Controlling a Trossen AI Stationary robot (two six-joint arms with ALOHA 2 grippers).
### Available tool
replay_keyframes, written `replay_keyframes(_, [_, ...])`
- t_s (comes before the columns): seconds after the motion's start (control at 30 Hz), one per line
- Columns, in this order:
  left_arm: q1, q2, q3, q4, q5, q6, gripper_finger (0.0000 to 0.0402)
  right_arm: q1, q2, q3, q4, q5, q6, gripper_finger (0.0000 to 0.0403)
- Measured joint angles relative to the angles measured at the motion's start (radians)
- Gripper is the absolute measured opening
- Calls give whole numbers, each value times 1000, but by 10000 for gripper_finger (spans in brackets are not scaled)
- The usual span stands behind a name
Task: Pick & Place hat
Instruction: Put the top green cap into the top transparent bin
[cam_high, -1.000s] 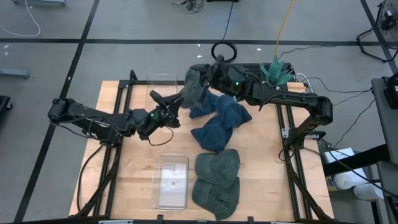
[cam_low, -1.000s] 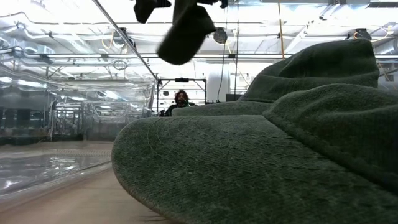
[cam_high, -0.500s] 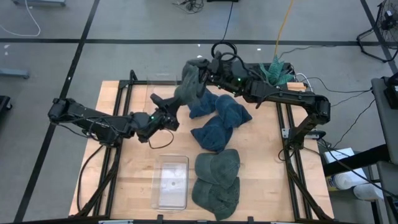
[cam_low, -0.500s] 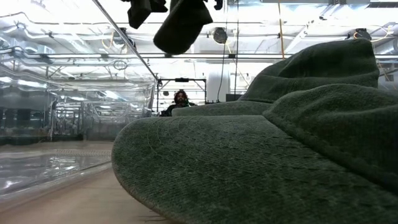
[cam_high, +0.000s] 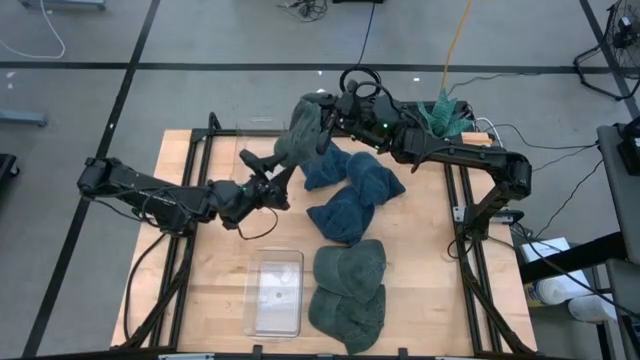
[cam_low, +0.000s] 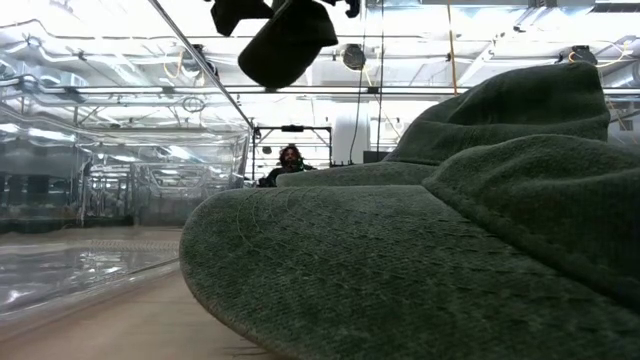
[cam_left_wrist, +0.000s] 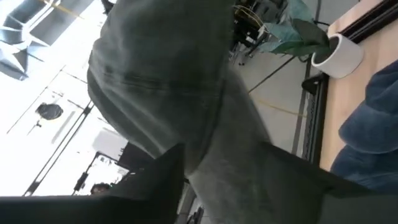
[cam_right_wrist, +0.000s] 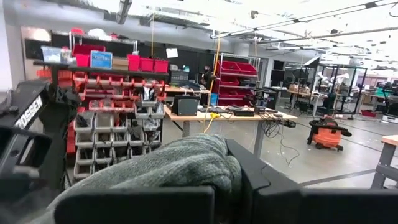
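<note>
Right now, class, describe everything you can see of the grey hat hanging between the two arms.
The grey hat is a cloth baseball cap with a stitched crown and a brim, grey-green, hanging in the air over the table's far side, clear of the blue hats below. The right gripper pinches its upper edge with jaws shut, so the cloth droops down and toward the left arm. The left gripper sits at its lower end with jaws parted on either side of the fabric. In the low view it dangles as a dark rounded fold.

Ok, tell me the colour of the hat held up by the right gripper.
Grey-green hat, clearest in the high view.
</note>
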Motion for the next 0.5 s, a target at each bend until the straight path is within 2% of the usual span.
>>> replay_keyframes(0.13, [0,0,0,84,9,-7,288,3,1,0,-55,-3,-20,4])
replay_keyframes(0.23, [0,0,0,138,48,-9,317,6,26,0,-49,-3,-20,4])
replay_keyframes(0.37, [8,0,0,135,143,-56,329,10,55,0,-60,-4,-20,4])
replay_keyframes(0.5, [22,0,0,136,135,-96,322,21,77,0,-52,-7,-47,4])
